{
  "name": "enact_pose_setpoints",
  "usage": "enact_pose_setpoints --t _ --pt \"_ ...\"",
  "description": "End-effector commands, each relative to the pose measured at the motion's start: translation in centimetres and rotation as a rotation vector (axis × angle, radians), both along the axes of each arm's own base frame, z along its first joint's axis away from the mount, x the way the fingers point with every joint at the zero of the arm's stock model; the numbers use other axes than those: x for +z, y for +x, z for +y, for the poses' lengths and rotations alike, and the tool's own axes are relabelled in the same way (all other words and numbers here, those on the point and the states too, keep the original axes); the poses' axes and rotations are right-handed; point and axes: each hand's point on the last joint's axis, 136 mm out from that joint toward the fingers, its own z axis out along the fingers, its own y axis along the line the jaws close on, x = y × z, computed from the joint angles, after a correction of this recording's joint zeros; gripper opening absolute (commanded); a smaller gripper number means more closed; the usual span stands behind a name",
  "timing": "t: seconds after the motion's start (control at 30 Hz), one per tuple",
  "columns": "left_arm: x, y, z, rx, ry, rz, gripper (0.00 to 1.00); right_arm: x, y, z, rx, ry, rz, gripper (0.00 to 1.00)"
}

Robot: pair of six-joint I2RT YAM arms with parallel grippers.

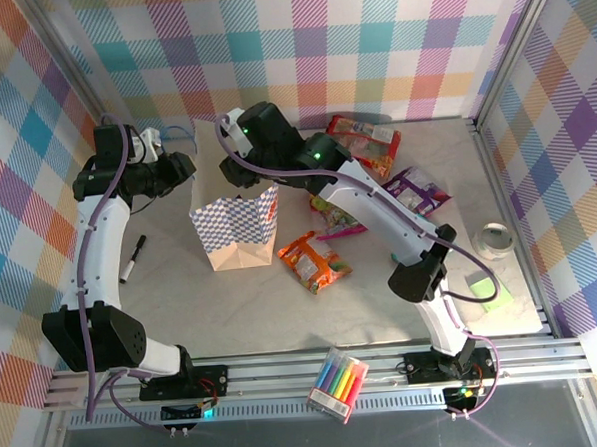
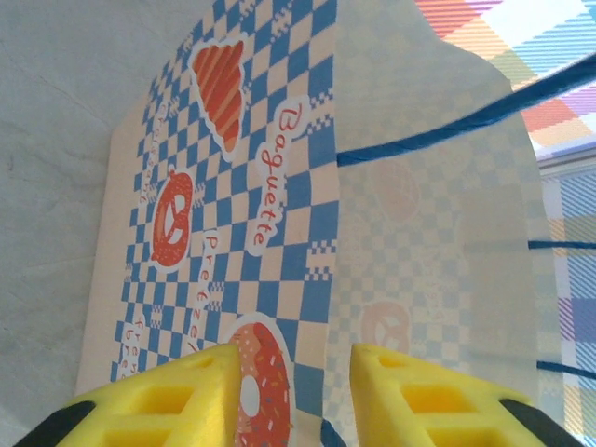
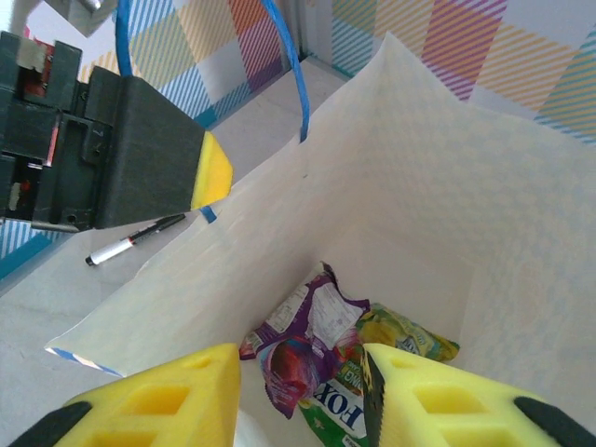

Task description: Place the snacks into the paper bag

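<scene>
Left of centre in the top view, the paper bag (image 1: 241, 229) stands upright on the counter (image 1: 183, 315) with its mouth open. At its bottom, seen from the right wrist, lie a purple packet (image 3: 307, 340), a green-yellow packet (image 3: 410, 337) and a green packet (image 3: 337, 410), overlapping one another.

The right end effector (image 3: 300, 374) hangs above the bag's mouth, its yellow fingers (image 3: 177, 396) spread, with nothing between them. The left end effector (image 2: 296, 377) sits at the bag's left rim, also spread: a folded edge of the bag runs into the gap between its pads without touching either. A blue cord handle (image 2: 438, 135) crosses the upper right of the left wrist view.

Right of the bag, more snacks lie on the counter: an orange packet (image 1: 316, 263) just beside its base, a pink-edged candy packet (image 1: 334, 222) partly under the right arm, a second purple packet (image 1: 418, 191) further right and a red packet (image 1: 364, 136) towards the top. A black pen (image 1: 132, 259) lies to the bag's left. A pack of coloured markers (image 1: 338, 384) rests on the rail at the bottom.
</scene>
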Motion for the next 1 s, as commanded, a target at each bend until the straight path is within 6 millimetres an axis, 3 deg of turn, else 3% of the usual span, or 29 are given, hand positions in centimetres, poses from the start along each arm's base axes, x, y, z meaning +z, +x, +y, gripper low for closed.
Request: enact_pose_setpoints --t 0.0,0.27,0.57,0.7,0.97 --pt "2.6 -1.2 -0.5 -0.049 0.005 -0.052 0.38 2.5 -0.9 -1.6 -0.015 0.001 -0.071 0.39" --pt "0.4 -1.7 0.8 -0.010 0.103 0.060 0.38 2.5 -1.8 -3.8 -0.050 -0.024 -0.081 0.40" --pt "0.1 -1.2 -1.1 -0.067 0.145 0.076 0.37 2.6 -3.1 -7.2 -0.086 -0.032 -0.113 0.45" --pt "0.2 -1.0 -2.0 -0.085 0.167 0.072 0.37 1.9 -3.2 -9.1 -0.134 -0.067 -0.132 0.47" --pt "0.9 -1.0 -1.7 -0.055 0.194 0.051 0.37 -0.7 -3.5 -11.4 -0.189 -0.134 -0.103 0.49"
